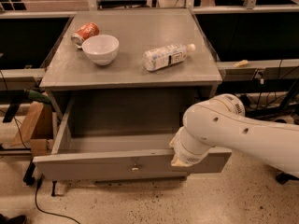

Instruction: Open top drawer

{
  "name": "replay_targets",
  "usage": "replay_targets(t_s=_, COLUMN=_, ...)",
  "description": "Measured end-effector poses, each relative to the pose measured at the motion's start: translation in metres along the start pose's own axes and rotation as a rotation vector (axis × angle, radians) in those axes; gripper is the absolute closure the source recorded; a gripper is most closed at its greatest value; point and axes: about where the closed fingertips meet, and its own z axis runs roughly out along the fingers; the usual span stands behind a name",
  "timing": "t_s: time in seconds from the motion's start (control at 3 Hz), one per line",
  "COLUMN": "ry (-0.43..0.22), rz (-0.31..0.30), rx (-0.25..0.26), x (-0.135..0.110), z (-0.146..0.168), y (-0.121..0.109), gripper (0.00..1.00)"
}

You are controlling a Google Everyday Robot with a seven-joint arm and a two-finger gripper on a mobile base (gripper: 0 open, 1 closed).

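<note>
Wide grey flat-fronted top drawer [93,164] with a small metal knob [135,167] stands pulled far out at lower centre of frame. The white arm's gripper [179,158] is at the drawer front's top edge, right of the knob; cannot tell whether it is open or closed. On the grey cabinet surface [131,71], upper centre: round white bowl [100,48], red can [85,33] and clear plastic bottle [167,56], both lying down.

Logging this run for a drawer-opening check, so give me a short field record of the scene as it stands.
top drawer: open, inside of the box showing
knob: centre of front panel, nothing on it
gripper: at the drawer's front rim, right of the knob, largely hidden by the arm
cabinet top: white bowl, can on its side, bottle on its side
</note>
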Motion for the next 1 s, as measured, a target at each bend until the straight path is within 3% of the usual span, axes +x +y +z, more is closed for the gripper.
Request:
replay_targets(t_s=0.33, ry=0.000, rz=0.000, rx=0.000, x=-0.0008, z=-0.0006, y=-0.0001, gripper=0.81)
replay_targets(t_s=0.67, ry=0.002, rz=0.010, rx=-0.010, x=0.0000, z=-0.0010, y=0.0072, gripper=0.50)
replay_targets(t_s=1.0, ry=0.002, rz=0.010, rx=-0.010, x=-0.0007, z=-0.0010, y=0.0073, gripper=0.27)
